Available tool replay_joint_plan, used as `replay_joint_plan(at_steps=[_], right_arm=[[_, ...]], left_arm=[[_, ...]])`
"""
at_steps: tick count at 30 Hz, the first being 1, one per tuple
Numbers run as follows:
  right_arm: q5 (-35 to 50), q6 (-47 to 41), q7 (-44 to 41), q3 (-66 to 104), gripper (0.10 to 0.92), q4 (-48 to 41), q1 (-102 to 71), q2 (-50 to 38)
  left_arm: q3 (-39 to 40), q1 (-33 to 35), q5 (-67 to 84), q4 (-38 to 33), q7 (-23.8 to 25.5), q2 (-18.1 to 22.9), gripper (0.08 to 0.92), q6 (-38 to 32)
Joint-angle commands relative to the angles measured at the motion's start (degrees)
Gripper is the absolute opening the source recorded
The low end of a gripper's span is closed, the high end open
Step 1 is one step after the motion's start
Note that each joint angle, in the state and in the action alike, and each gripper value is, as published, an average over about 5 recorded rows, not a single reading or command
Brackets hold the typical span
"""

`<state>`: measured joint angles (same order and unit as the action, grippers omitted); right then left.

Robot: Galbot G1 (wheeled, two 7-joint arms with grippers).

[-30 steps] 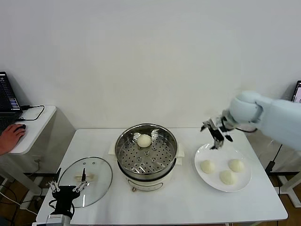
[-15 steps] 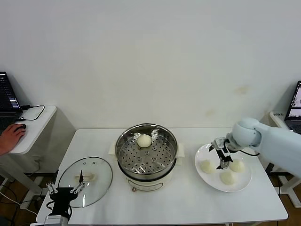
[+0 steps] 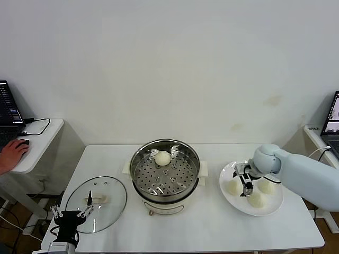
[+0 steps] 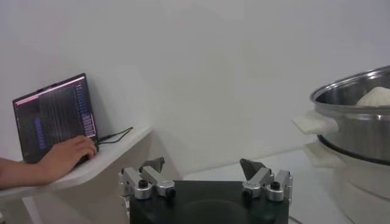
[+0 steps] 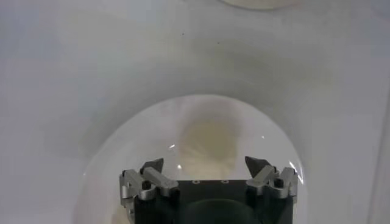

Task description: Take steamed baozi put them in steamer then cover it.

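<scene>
White table (image 3: 212, 227) against a plain white wall (image 3: 169, 69); steamer (image 3: 165, 174) mid-table. Right gripper (image 3: 247, 182), jaws spread and empty, over the plate (image 3: 233, 203) beside the steamer; left gripper (image 3: 68, 217) wide open, empty.

Bright, even light (soft shadows); right wrist view blurred.

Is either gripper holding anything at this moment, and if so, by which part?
Nothing is held. The right gripper hangs open over the baozi on the white plate, fingers not closed on one. The left gripper waits open near the glass lid.

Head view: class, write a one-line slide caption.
Right gripper, open, lowered over plate of baozi; one bun sits in steamer.
</scene>
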<state>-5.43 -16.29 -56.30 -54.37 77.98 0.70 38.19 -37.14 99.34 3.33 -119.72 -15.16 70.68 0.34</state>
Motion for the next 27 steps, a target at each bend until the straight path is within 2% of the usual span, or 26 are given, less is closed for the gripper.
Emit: replay_joint_plan(at_steps=[1,15,21,27], right_arm=[[-1.6,0.0,0.2,2.6,0.793,-3.4,-3.3,2.2],[-1.3,0.0,-0.3,3.7,0.593,-1.9,-1.4,0.8],[2.7,-0.2,-1.5,2.0,0.577,2.0,6.6,-4.0],[10.5,-1.4,-1.3,-2.7,0.579,5.9,18.2,-7.6]], left_arm=[[0.0,-0.1,0.0,0.2,0.0,0.0,0.823,0.0],[0.0,0.0,-0.1,0.1,0.0,0.1,0.823,-0.2],[-0.1,-0.1,0.0,0.2,-0.1,-0.2,0.823,-0.2],[0.3,-0.5,0.0,0.1,0.0,-0.3,0.823,-0.2]])
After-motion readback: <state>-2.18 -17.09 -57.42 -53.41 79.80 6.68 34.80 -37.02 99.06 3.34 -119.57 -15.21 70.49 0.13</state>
